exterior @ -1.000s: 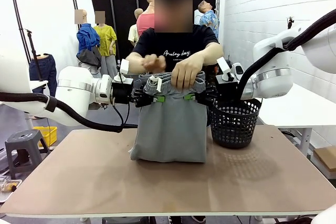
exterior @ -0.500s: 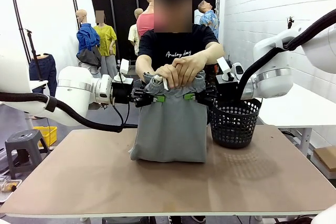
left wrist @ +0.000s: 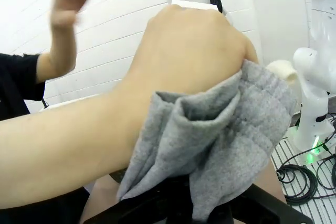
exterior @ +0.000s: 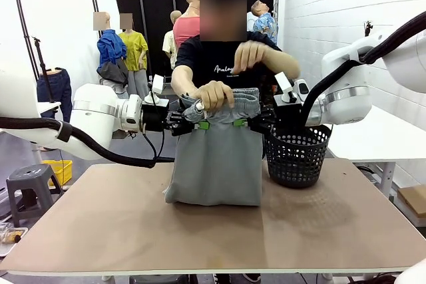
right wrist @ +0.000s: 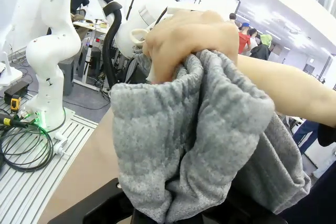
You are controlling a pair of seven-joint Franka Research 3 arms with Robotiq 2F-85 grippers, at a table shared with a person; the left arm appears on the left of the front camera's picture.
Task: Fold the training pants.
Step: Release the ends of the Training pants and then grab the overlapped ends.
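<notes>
Table [exterior: 100, 217]: brown top; the pants' lower edge rests on it.
Training pants [exterior: 216, 164]: grey, hanging upright at mid-table between both grippers, waistband bunched on top.
Basket [exterior: 297, 157]: black mesh, on the table just beside the pants, robot's right.
Left gripper [exterior: 200, 125]: clamped on the pants' upper left edge.
Right gripper [exterior: 241, 123]: clamped on the upper right edge.
Person's hand [exterior: 214, 94]: gripping the waistband; other hand [exterior: 249, 54] raised clear.

Left tool [exterior: 202, 124] and right tool [exterior: 239, 122], level and facing each other, are both clamped tight.
</notes>
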